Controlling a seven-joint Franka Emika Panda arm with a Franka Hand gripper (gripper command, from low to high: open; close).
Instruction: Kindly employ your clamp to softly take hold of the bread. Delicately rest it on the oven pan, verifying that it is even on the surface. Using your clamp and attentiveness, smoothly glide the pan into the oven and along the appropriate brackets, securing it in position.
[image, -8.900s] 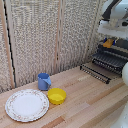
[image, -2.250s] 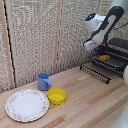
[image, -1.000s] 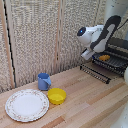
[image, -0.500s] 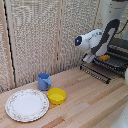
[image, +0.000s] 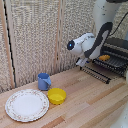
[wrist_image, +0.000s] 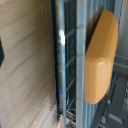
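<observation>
Showing a white arm (image: 95, 37) of rounded, glossy segments, wearing dark bands at the joints and a round dark blue cap facing outward.

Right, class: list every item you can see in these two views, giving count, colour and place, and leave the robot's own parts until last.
Bread: one, orange-brown, lying on the oven pan.
Oven pan: one, dark barred tray, at the oven's mouth.
Oven: one, dark, exterior view's right.
Door flap: one, dark barred, folded down in front of the oven.
Mug: one, blue, behind the bowl.
Bowl: one, yellow, beside the plate.
Plate: one, cream, patterned rim, exterior view's left.
Table: one, light wood.
Clamp: one, white, near the door flap; jaws unclear.
</observation>
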